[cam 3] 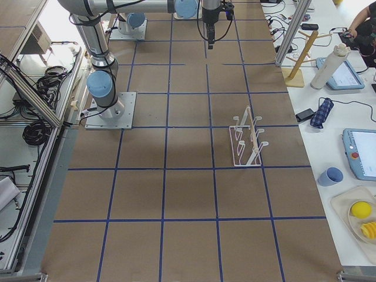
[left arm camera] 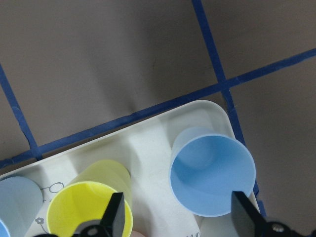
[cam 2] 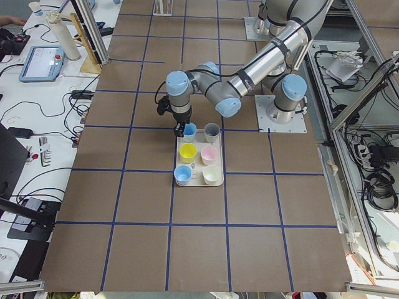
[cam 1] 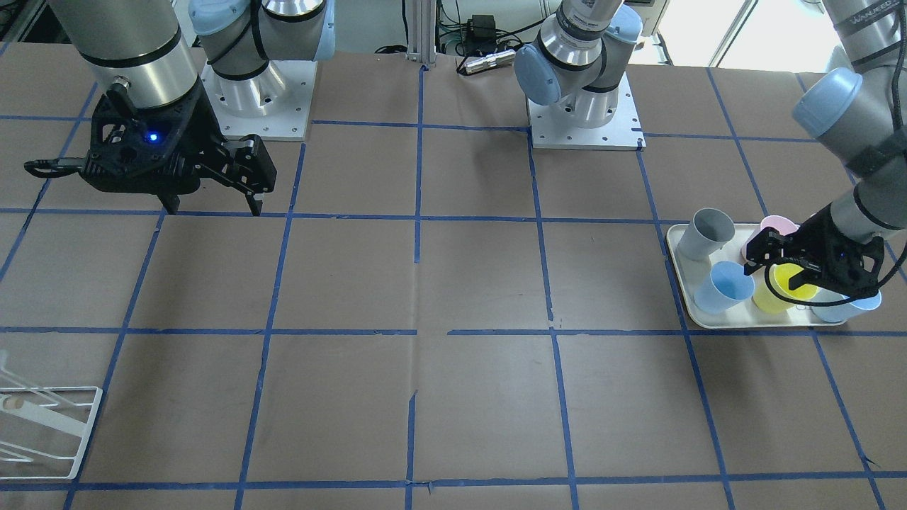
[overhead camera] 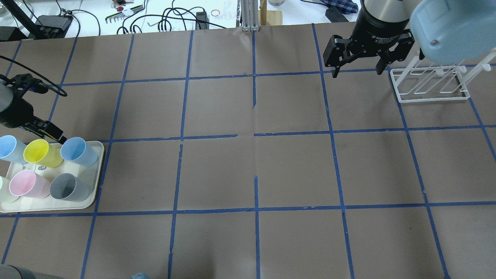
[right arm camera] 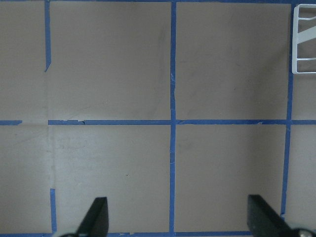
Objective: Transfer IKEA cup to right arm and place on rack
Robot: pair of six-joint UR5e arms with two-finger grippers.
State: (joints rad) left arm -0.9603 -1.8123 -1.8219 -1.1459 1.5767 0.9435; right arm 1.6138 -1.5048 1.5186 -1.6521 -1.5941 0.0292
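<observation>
The IKEA cup (overhead camera: 79, 151) is a pale blue cup standing upright at the far right corner of the beige tray (overhead camera: 97, 186). It also shows in the front view (cam 1: 723, 287) and the left wrist view (left arm camera: 212, 177). A second alike blue cup (overhead camera: 9, 148) stands at the tray's left. My left gripper (overhead camera: 50, 133) is open and empty just above the tray. In the wrist view, one finger (left arm camera: 242, 212) is over the IKEA cup's rim and the other is over the yellow cup (left arm camera: 91, 210). My right gripper (overhead camera: 358, 71) is open and empty, high beside the white wire rack (overhead camera: 430, 83).
The tray also holds a yellow cup (overhead camera: 40, 153), a pink cup (overhead camera: 27, 184), a grey cup (overhead camera: 68, 187) and a pale cup cut off by the view's left edge. The table is brown with blue tape lines. Cables and tools lie beyond its far edge.
</observation>
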